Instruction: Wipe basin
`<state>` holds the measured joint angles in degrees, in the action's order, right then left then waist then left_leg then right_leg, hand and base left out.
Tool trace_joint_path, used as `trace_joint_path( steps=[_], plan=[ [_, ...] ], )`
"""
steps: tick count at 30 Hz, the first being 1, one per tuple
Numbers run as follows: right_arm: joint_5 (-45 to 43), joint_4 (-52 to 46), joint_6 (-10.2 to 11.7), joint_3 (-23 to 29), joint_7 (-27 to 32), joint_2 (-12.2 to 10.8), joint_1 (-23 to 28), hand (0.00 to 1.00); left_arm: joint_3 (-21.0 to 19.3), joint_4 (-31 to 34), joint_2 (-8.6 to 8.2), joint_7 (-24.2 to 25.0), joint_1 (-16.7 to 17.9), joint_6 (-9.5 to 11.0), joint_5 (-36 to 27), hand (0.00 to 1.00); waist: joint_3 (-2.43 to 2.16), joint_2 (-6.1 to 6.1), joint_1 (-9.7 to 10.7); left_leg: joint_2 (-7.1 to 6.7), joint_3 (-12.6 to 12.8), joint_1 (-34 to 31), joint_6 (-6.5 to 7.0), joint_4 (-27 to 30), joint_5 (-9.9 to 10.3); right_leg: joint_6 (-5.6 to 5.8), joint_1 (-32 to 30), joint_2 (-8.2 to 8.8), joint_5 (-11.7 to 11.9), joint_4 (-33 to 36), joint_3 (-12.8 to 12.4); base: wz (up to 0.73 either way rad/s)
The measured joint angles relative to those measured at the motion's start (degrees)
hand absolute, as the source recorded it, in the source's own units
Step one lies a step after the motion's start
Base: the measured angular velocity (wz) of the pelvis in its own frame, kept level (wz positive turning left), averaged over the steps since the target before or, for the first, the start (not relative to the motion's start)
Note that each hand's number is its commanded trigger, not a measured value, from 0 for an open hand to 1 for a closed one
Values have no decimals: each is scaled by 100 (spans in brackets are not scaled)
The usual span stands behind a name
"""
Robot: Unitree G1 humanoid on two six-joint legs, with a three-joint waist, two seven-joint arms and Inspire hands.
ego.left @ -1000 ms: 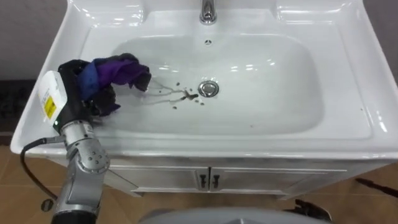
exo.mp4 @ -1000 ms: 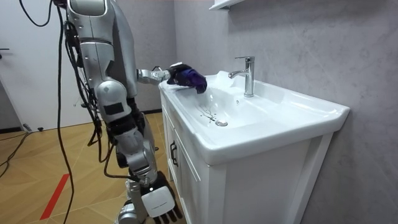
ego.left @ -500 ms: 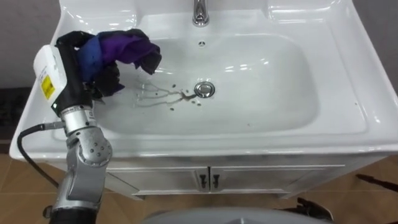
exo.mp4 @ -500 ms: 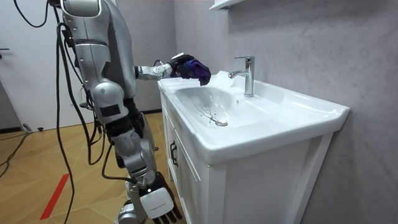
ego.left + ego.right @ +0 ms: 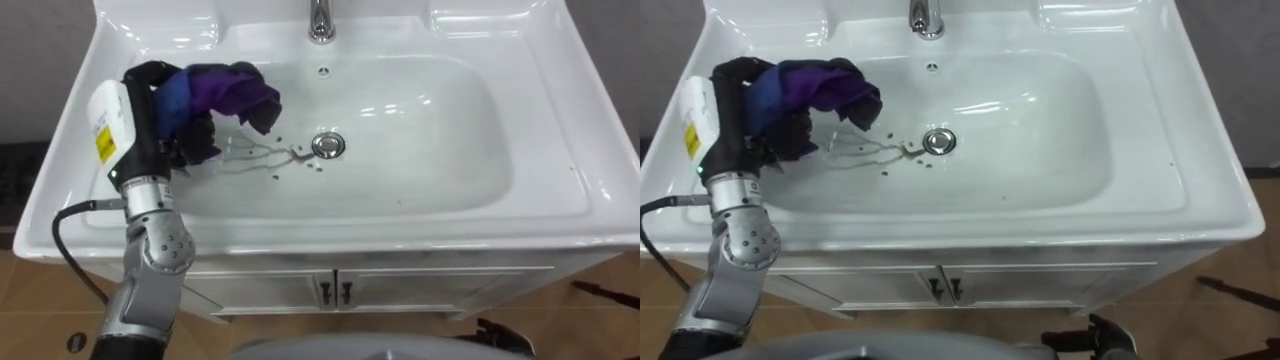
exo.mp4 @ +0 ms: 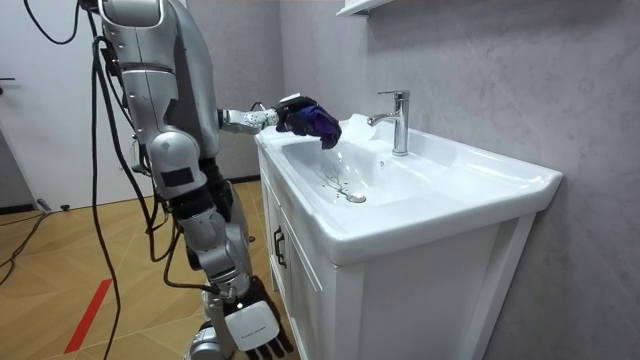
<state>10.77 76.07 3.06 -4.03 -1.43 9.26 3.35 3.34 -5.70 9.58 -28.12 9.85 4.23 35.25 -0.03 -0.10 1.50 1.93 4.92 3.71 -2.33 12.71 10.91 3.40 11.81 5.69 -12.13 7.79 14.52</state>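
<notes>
The white ceramic basin's [image 5: 400,236] front rim lies nearest, just below the left hand [image 5: 140,125], whose fingers are curled round a bunched purple and blue cloth [image 5: 220,90]. The cloth hangs off the fingertips over the bowl's left slope, close to the left rim. Right of the fingers, dark specks and streaks [image 5: 285,158] lead to the round metal drain [image 5: 327,145]. Past it, smooth bowl runs to the right rim. Farther back stands the chrome tap [image 5: 320,20]. The right hand [image 6: 255,328] hangs low beside the white cabinet [image 6: 400,300], fingers relaxed.

Sticker [image 5: 104,144]: yellow, on left hand [image 5: 143,105] casing; print too small to read.
Legible text: none.
</notes>
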Motion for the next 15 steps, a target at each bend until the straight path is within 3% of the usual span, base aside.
trace_joint_path(
  steps=[5,9,15],
  plan=[
    [-19,-7,-15,28,-54,14,2,0,45,2,1,257,1,-27,324,100,-13,20,14,4,5,-21,0,-7,0,-3,-19,-1,2,3,-1,0],
    [-27,-12,-49,23,-127,51,-1,0,160,1,2,499,1,-194,339,100,-30,54,41,5,12,-15,0,-4,0,-4,-14,-2,2,2,-35,0],
    [-24,-1,-60,26,-125,72,-45,0,277,-115,6,674,1,-298,374,100,-9,106,183,5,22,-1,0,0,0,-4,-1,-1,2,-4,-65,0]
  ],
)
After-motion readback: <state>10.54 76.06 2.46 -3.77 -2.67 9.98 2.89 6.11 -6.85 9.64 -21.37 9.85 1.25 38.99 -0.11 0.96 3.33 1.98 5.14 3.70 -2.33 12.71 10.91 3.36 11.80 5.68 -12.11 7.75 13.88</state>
